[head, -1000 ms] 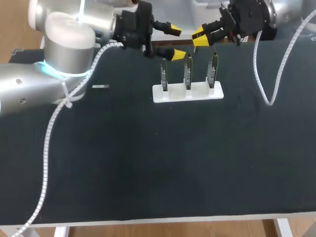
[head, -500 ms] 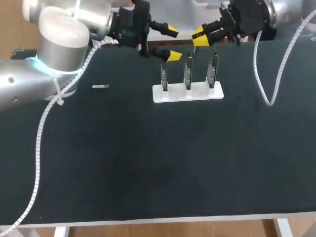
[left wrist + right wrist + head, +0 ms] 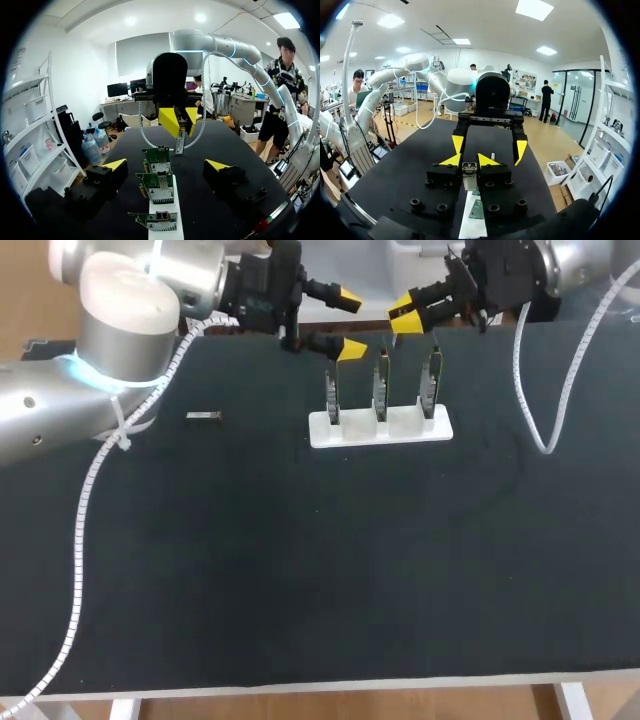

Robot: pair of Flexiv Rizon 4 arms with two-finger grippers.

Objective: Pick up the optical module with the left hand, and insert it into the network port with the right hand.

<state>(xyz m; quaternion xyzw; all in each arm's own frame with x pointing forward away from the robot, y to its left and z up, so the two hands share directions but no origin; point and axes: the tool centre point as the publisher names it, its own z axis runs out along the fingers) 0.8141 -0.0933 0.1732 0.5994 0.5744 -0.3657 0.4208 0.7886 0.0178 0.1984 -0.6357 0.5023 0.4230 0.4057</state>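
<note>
Optical module (image 3: 180, 142) is held in the right gripper (image 3: 405, 316), whose two yellow-tipped fingers are closed on it from both sides, so that it hangs down below them. It is carried in the air at the far side of the white holder (image 3: 380, 428), near the middle and right of the three upright boards (image 3: 380, 385), and is not seated in anything. In the right wrist view the module is seen pinched between that gripper's own tips.

The left gripper (image 3: 350, 323) is spread wide and nothing is held in it; it is placed at the left end of the row, above the left board. A small silver piece (image 3: 203, 416) lies on the table (image 3: 300, 570) well to the left of the holder; what it is cannot be told.

The pick-up is judged complete and the insertion with the right arm is judged to be the step in hand. A network port (image 3: 161, 175) is carried on each board; the intended one cannot be determined. For the next move, the module would have to be squared to the chosen port's opening and then pushed straight in, without side load on the board.
</note>
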